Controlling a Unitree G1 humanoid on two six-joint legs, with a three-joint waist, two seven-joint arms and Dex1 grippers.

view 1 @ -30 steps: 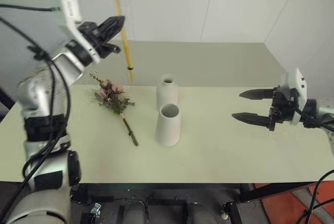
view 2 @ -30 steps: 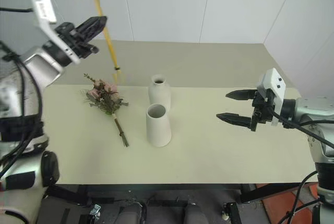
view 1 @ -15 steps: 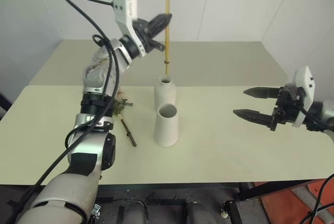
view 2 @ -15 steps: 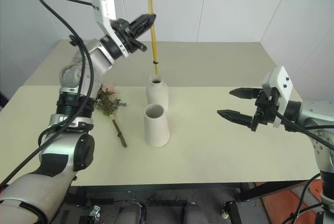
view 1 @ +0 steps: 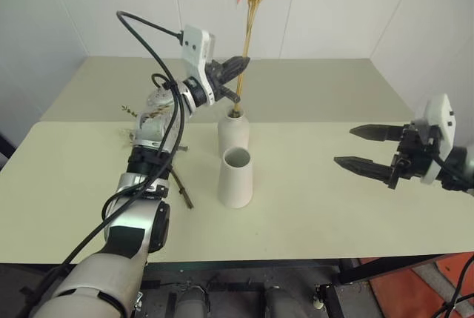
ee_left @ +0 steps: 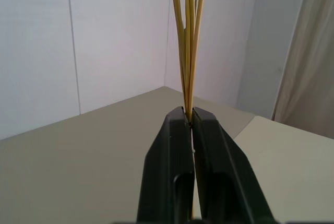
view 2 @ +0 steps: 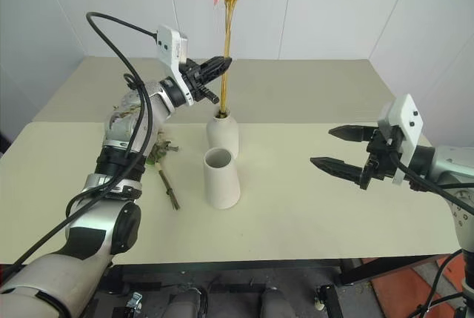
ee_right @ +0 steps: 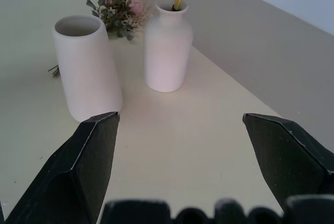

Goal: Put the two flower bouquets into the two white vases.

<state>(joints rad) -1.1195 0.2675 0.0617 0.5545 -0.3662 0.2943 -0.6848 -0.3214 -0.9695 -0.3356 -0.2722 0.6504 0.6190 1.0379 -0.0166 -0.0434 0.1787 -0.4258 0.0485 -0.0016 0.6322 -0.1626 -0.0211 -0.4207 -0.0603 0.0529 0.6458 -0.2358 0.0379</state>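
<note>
Cream table [view 1: 333,222], cone vase [view 1: 236,178] before bottle vase [view 1: 232,131], rose bouquet [ee_right: 121,10] beside.

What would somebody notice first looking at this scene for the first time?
Probably the tall straw bouquet, red blossoms on top, standing with its stems down in the bottle-shaped vase mid-table, the left gripper pinching the stems just above the neck. In front of that stands the empty cone vase. The rose bouquet lies flat on the table to the left, and the right gripper hangs open at the right.
</note>
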